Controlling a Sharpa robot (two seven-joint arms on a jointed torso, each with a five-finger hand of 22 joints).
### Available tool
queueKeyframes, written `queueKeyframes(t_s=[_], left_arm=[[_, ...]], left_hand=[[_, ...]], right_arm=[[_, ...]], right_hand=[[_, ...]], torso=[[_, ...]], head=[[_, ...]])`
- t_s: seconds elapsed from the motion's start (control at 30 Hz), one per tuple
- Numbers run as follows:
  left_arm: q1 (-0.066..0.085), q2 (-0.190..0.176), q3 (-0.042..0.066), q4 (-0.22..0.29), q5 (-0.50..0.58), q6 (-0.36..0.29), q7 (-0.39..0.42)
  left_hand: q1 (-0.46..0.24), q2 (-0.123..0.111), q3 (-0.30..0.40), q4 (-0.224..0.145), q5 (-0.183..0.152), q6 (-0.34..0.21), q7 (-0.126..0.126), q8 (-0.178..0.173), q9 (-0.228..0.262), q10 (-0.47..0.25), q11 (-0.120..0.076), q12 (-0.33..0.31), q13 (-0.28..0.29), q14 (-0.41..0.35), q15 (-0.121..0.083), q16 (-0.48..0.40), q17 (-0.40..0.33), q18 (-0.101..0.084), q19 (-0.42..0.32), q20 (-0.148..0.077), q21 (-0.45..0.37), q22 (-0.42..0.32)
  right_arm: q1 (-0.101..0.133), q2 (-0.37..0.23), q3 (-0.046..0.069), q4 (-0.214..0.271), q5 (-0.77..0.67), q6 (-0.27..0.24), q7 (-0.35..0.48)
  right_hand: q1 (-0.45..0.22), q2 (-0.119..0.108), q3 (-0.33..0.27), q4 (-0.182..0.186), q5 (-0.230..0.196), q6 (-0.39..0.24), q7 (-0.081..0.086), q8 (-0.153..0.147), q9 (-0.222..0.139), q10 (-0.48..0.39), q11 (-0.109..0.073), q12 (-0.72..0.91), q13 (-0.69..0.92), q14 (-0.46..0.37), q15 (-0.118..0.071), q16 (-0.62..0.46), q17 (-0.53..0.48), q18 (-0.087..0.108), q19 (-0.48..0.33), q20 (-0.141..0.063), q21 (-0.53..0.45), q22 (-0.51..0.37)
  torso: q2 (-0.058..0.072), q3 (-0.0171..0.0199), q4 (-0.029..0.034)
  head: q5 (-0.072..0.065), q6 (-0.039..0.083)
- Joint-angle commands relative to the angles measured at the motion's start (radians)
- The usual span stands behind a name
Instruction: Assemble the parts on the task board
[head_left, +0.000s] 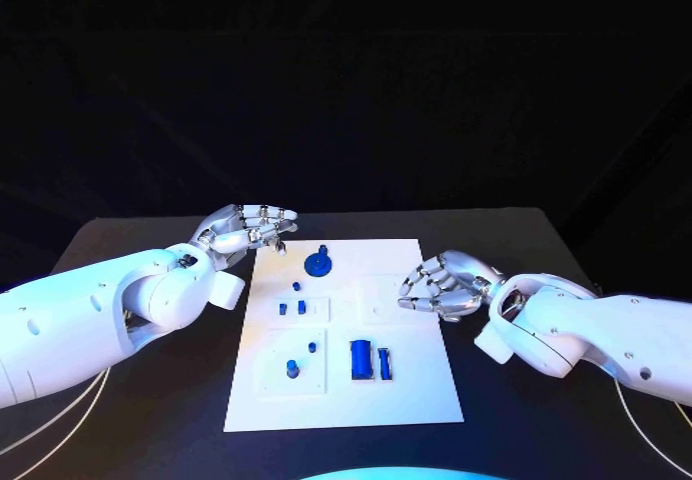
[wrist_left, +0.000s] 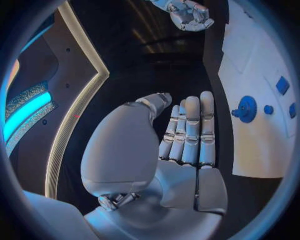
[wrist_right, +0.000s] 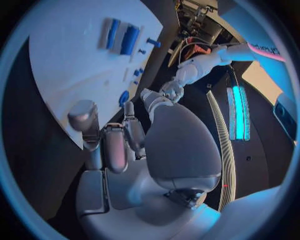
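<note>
Left hand (head_left: 248, 228) fingers apart, empty, beside the task board (head_left: 418, 400) — right hand (head_left: 441, 285) curled, empty; reach blue gear (head_left: 317, 264) squarely.

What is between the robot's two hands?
In the head view, the far end of the white task board lies between the left hand and the right hand, with the round blue gear on it.
</note>
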Motion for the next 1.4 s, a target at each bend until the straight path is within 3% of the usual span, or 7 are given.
queueKeyframes(t_s=[0.03,0.67,0.7,0.93,0.97,1.03,1.4], left_arm=[[0.0,0.011,0.001,-0.021,0.042,-0.035,0.058],[0.0,0.136,0.002,-0.255,0.155,-0.183,0.188],[0.0,0.127,0.001,-0.244,0.115,-0.141,0.13],[-0.012,0.124,0.002,-0.196,0.115,-0.206,0.139],[-0.015,0.123,0.002,-0.183,0.115,-0.223,0.142],[-0.025,0.12,0.003,-0.146,0.115,-0.274,0.149],[-0.077,0.103,0.007,0.064,0.115,-0.557,0.191]], left_hand=[[-0.009,-0.003,-0.006,0.003,-0.002,-0.011,0.0,0.007,-0.002,-0.01,0.0,0.006,-0.002,-0.03,0.001,-0.016,-0.007,0.005,-0.016,0.007,-0.018,-0.008],[0.037,0.015,-0.103,0.081,-0.001,-0.073,-0.032,-0.026,-0.078,-0.091,0.063,-0.263,-0.149,-0.309,0.114,-0.791,-0.329,-0.032,-0.218,0.146,-0.774,-0.495],[-0.411,0.221,-0.496,-0.157,-0.317,-0.845,-0.193,-0.277,-0.313,-0.951,-0.129,-0.43,-0.211,-1.036,-0.056,-1.083,-0.529,-0.178,-0.905,-0.146,-0.907,-0.595],[-0.647,0.221,-0.496,-0.157,-0.317,-0.845,-0.193,-0.277,-0.313,-0.951,-0.129,-0.43,-0.211,-1.036,-0.056,-1.083,-0.529,-0.178,-0.905,-0.146,-0.907,-0.595],[-0.676,0.221,-0.496,-0.157,-0.317,-0.845,-0.193,-0.277,-0.313,-0.951,-0.129,-0.43,-0.211,-1.036,-0.056,-1.083,-0.529,-0.178,-0.905,-0.146,-0.907,-0.595],[-1.431,0.221,-0.496,-0.157,-0.317,-0.845,-0.193,-0.277,-0.313,-0.951,-0.129,-0.43,-0.211,-1.036,-0.056,-1.083,-0.529,-0.178,-0.905,-0.146,-0.907,-0.595],[-1.431,0.221,-0.496,-0.157,-0.317,-0.845,-0.193,-0.277,-0.313,-0.951,-0.129,-0.43,-0.211,-1.036,-0.056,-1.083,-0.529,-0.178,-0.905,-0.146,-0.907,-0.595]], right_arm=[[0.017,0.026,0.004,-0.085,0.283,-0.025,0.267],[0.042,0.256,0.035,-0.598,0.727,0.065,0.466],[0.041,0.248,0.034,-0.588,0.636,0.011,0.402],[0.012,0.242,0.06,-0.523,0.657,-0.046,0.419],[0.004,0.24,0.067,-0.506,0.662,-0.061,0.424],[-0.019,0.235,0.088,-0.455,0.679,-0.105,0.438],[-0.134,0.208,0.191,-0.201,0.762,-0.328,0.506]], right_hand=[[0.026,0.004,0.018,-0.004,0.002,-0.027,0.013,-0.004,0.003,-0.128,0.012,-0.195,-0.078,-0.06,0.014,-0.125,-0.171,0.04,-0.106,0.014,-0.286,-0.017],[0.035,0.002,0.187,-0.05,-0.001,-0.104,0.102,-0.142,-0.113,-0.384,0.133,-1.037,-1.092,-0.463,0.162,-1.12,-0.882,0.063,-0.436,0.171,-0.769,-0.718],[-0.364,0.216,-0.291,-0.249,-0.25,-0.933,-0.111,-0.398,-0.442,-1.371,-0.031,-1.224,-1.308,-1.463,0.039,-1.404,-1.228,-0.121,-1.334,-0.066,-0.831,-1.308],[-0.591,0.216,-0.291,-0.249,-0.25,-0.933,-0.111,-0.398,-0.442,-1.371,-0.031,-1.224,-1.308,-1.463,0.039,-1.404,-1.228,-0.121,-1.334,-0.066,-0.831,-1.308],[-1.316,0.216,-0.291,-0.249,-0.25,-0.933,-0.111,-0.398,-0.442,-1.371,-0.031,-1.224,-1.308,-1.463,0.039,-1.404,-1.228,-0.121,-1.334,-0.066,-0.831,-1.308],[-1.316,0.216,-0.291,-0.249,-0.25,-0.933,-0.111,-0.398,-0.442,-1.371,-0.031,-1.224,-1.308,-1.463,0.039,-1.404,-1.228,-0.121,-1.334,-0.066,-0.831,-1.308],[-1.316,0.216,-0.291,-0.249,-0.25,-0.933,-0.111,-0.398,-0.442,-1.371,-0.031,-1.224,-1.308,-1.463,0.039,-1.404,-1.228,-0.121,-1.334,-0.066,-0.831,-1.308]], torso=[[-0.022,-0.0041,0.0018],[-0.046,0.0061,0.0132],[-0.045,0.0001,0.0092],[-0.077,0.0141,0.0187],[-0.084,0.0171,0.0207],[-0.096,0.0226,0.0244],[-0.104,0.0259,0.0267]], head=[[0.002,0.031],[0.016,0.127],[0.012,0.121],[0.019,0.135],[0.021,0.138],[0.024,0.143],[0.026,0.146]])
